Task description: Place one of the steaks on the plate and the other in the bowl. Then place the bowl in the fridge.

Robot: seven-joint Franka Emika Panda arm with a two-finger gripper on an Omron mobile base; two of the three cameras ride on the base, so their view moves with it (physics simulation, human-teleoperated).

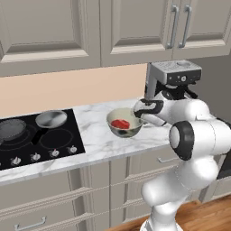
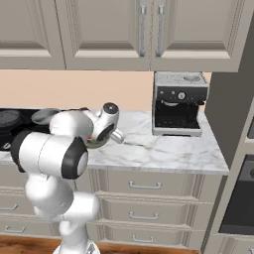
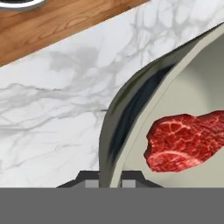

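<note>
The cream-beige bowl (image 1: 125,122) is over the marble counter (image 1: 97,140), right of the cooktop. One red steak (image 1: 120,123) lies inside it, large in the hand view as steak (image 3: 183,142) against the bowl's wall (image 3: 131,113). My gripper (image 1: 138,117) is shut on the bowl's right rim, and in the hand view the rim runs between the fingertips of the gripper (image 3: 109,178). I cannot tell whether the bowl rests on the counter or hangs just above it. In the right base view my arm hides most of the bowl (image 2: 97,144). The plate, the other steak and the fridge are out of view.
A black cooktop (image 1: 40,140) at the left carries a dark frying pan (image 1: 11,128) and a grey metal vessel (image 1: 51,118). A coffee machine (image 1: 173,77) stands at the back right, close behind my hand. Wall cabinets hang above, drawers below.
</note>
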